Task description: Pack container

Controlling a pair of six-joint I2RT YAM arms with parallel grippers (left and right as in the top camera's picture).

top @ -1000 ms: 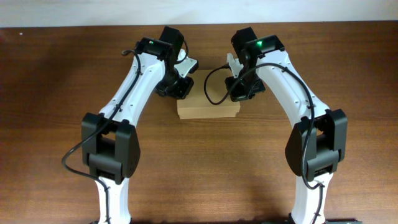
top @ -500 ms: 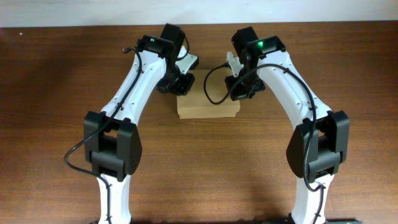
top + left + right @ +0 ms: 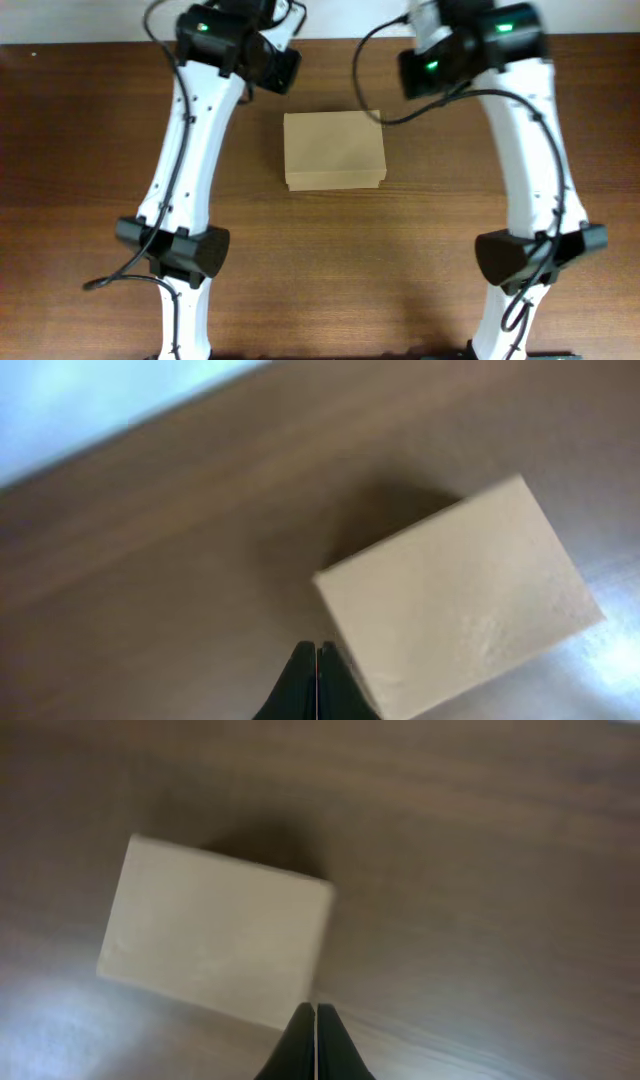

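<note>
Left fingers pressed together, holding nothing. Right fingers also together and empty. Both pairs hang above the desk, clear of the container. The container is a plain tan cardboard box, rectangular, with no print; its lid is down flat, so the contents can't be seen. It sits mid-desk between the two arms, slightly toward the far side, with its long edge running left-right. Dark wood desk all round it.
</note>
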